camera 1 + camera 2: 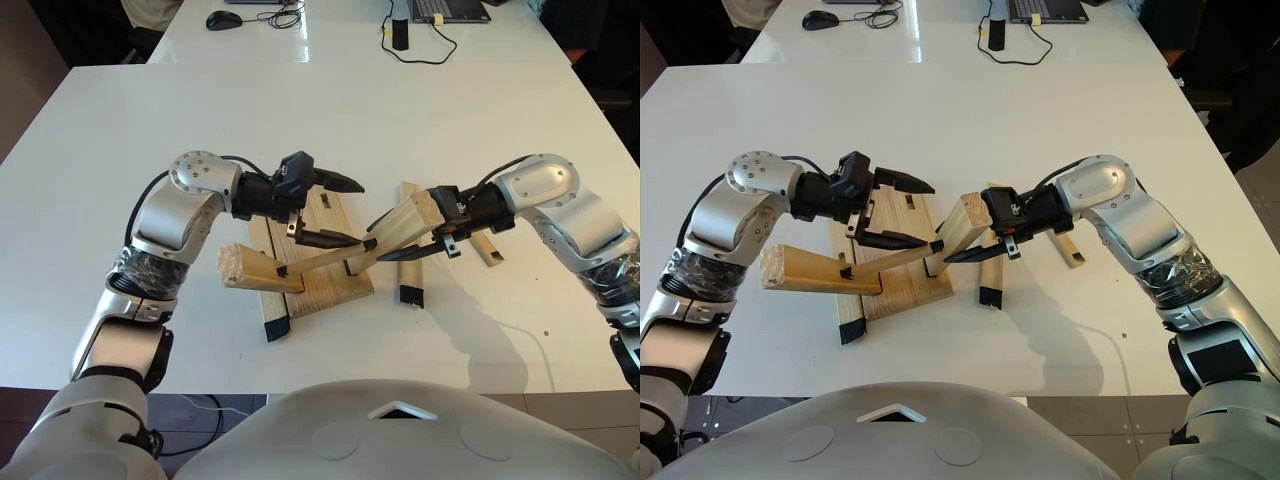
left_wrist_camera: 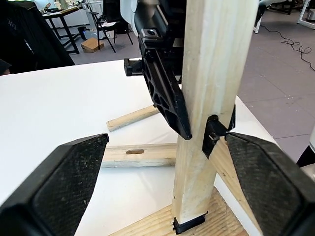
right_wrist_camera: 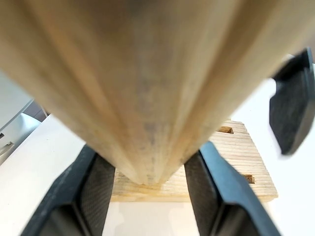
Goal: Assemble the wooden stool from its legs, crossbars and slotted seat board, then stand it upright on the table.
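Looking down from the head camera, I have the slotted seat board [image 1: 322,282] lying flat on the tabletop [image 1: 300,110]. I judge that is deliberate, so the legs can go in from above. The right gripper [image 1: 376,240] is closed around one leg [image 1: 405,222] and holds it tilted, lower end toward the board. A crossbar [image 1: 325,258] runs from that leg down to a second leg [image 1: 258,270], which stands up from the board's left side. The two look joined as one frame, though I can't confirm the joints are seated. The left gripper [image 1: 358,213] is spread wide with nothing in it and is moving just over the crossbar. A loose bar [image 1: 488,250] lies near the right arm, and a black-capped piece [image 1: 412,288] lies just right of the board.

From the left wrist, that gripper's fingers [image 2: 59,187] flank the held leg well apart, touching nothing. The leg's black foot [image 2: 189,225] is down at the board's surface; whether it sits in a slot I can't tell. A finger of the right gripper lies along the leg's side.

From the right wrist, the leg is clamped between the two fingers [image 3: 96,191]. Beyond them two slots [image 3: 225,130] in the board stand open, so I judge those are not yet filled.
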